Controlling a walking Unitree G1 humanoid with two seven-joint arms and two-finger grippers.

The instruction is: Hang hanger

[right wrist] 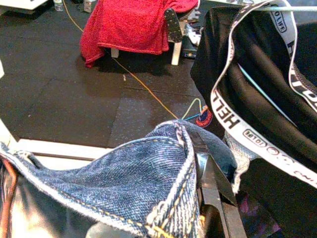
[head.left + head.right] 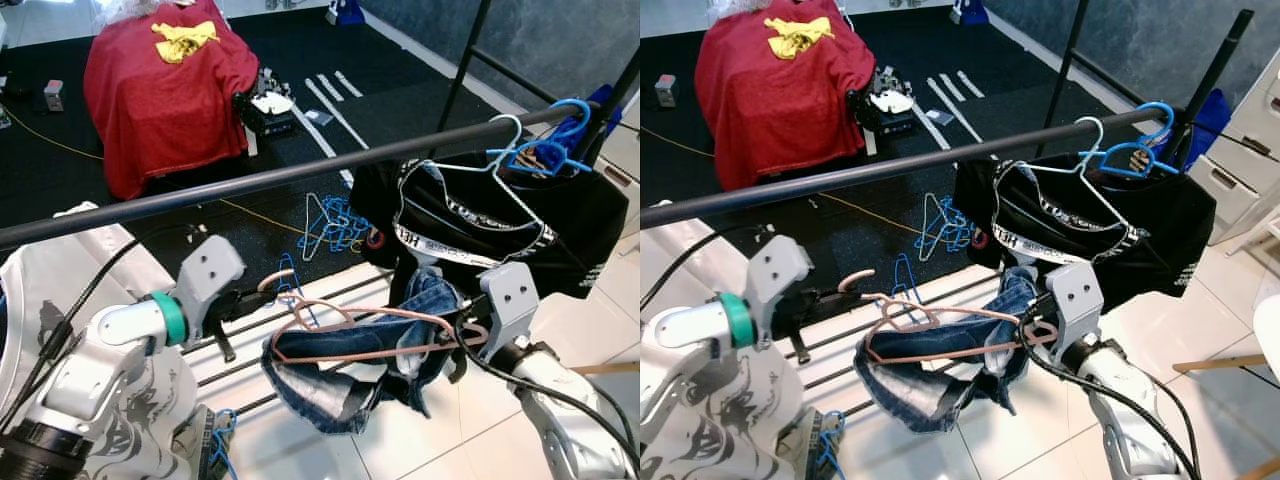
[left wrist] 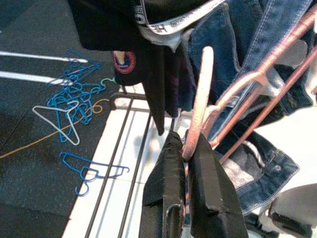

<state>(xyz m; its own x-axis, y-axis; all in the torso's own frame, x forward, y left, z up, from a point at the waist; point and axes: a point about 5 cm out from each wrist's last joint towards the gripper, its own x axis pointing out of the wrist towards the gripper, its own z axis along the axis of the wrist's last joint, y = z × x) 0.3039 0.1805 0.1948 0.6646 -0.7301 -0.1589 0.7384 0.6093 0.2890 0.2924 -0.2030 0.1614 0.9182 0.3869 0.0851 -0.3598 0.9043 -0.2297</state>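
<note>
My left gripper (image 3: 184, 148) pinches the hook of the pink wire hanger (image 2: 370, 335), below the long dark metal rail (image 2: 300, 172). Blue denim shorts (image 2: 345, 385) hang on it. My right gripper (image 2: 462, 345) grips the denim, beside a black shirt (image 2: 560, 225).

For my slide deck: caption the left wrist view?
Left gripper pinching the pink hanger hook, denim garment draped alongside.

The right gripper's (image 2: 462, 350) fingertips are buried under the denim shorts (image 2: 340, 375), so their spread cannot be told. The pink hanger's (image 2: 940, 335) far end is visible by the right gripper. The black rail (image 2: 300, 172) is cut off by the left picture edge.
</note>
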